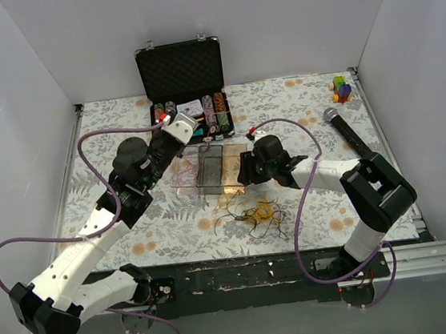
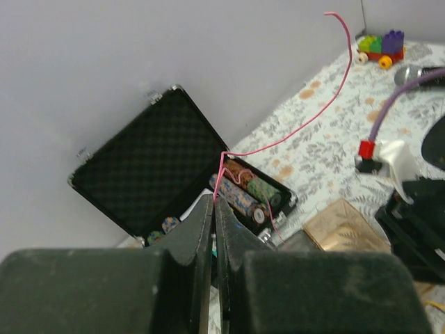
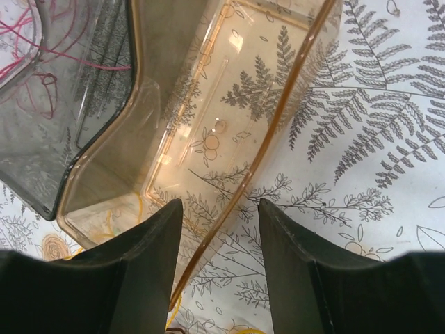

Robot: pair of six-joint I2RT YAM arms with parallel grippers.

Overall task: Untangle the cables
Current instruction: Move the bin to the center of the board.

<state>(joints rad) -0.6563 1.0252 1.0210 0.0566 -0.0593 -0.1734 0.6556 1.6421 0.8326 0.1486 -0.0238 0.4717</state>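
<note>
A clump of yellow and dark cables (image 1: 256, 211) lies on the floral cloth in front of three small bins. Pink-red cables (image 3: 42, 42) sit in the clear bin (image 1: 183, 171) on the left. My left gripper (image 2: 214, 198) is raised near the black case and shut on one thin pink cable (image 2: 278, 142), which arcs up and away to the right. My right gripper (image 3: 221, 205) is open, its jaws on either side of the long rim of the amber bin (image 3: 278, 118), not touching it. Yellow strands (image 3: 174, 313) show under the fingers.
A grey bin (image 1: 209, 168) stands between the clear bin and the amber bin (image 1: 234, 170). An open black case (image 1: 184, 71) with poker chips is at the back. Toy blocks (image 1: 342, 87) and a microphone (image 1: 348, 128) lie back right. Purple hoses (image 1: 304, 206) loop off both arms.
</note>
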